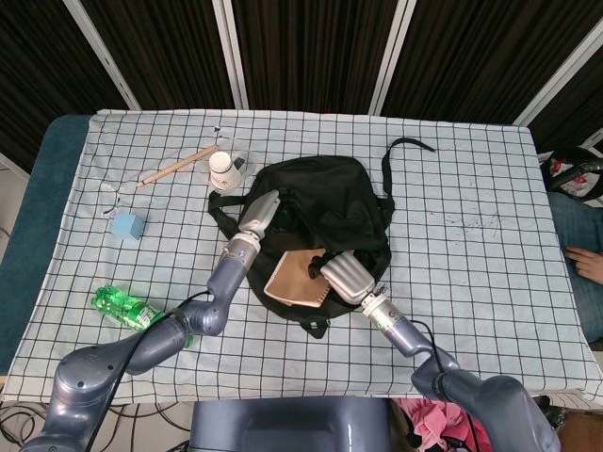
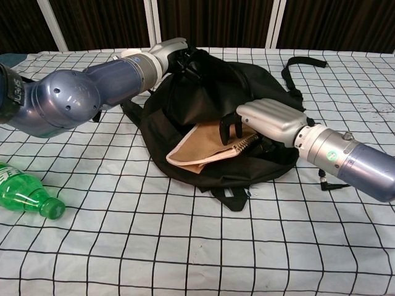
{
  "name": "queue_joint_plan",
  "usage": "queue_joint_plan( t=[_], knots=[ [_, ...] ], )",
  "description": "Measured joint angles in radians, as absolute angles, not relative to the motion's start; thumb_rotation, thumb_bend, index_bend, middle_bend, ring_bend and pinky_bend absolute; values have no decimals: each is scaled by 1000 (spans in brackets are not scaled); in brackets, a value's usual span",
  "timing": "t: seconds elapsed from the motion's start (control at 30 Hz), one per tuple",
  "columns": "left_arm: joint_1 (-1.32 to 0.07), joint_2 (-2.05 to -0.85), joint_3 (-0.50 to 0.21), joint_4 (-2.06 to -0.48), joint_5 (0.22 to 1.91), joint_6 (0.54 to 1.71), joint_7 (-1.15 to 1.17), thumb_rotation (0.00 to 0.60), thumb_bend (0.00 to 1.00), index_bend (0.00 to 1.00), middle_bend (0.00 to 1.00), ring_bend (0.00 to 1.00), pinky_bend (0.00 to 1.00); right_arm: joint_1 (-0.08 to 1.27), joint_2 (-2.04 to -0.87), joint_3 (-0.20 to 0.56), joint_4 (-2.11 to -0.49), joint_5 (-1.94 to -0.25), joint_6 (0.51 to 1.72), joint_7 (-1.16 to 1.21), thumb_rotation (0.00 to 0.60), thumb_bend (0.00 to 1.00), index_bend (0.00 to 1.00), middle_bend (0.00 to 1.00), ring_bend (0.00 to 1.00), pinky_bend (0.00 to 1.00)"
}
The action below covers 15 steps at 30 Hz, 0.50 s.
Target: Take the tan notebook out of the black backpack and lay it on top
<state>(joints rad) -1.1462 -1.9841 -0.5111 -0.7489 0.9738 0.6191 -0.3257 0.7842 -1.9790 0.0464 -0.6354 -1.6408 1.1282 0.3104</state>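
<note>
Right hand (image 2: 265, 120): fingers curled over the spiral edge of the tan notebook (image 2: 200, 148), gripping it. Notebook tilted, half out of the black backpack (image 2: 203, 86) opening, just left of the hand. Left hand (image 1: 260, 213) grips backpack fabric on the far side; chest view hides its fingers. Head view fully shows a paper cup (image 1: 222, 169) beyond it.

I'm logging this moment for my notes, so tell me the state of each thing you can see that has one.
black backpack: lying flat, mouth open.
tan notebook: tilted, partly out of the backpack mouth.
right hand: fingers curled on the notebook's spiral edge.
left hand: holding the backpack's upper flap.
green bottle: lying on its side, capped.
paper cup: upright.
blue block: resting on the cloth.
</note>
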Motion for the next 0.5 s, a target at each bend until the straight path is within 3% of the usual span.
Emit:
queue_joint_plan(
  t=[0.5],
  knots=[
    [-1135,-1963,-502,-783,965,622,-299,600,465,682,696,332,223,759,-1988,88,-640,-1592,1191,440,600,495,830,682,592,379]
  ],
)
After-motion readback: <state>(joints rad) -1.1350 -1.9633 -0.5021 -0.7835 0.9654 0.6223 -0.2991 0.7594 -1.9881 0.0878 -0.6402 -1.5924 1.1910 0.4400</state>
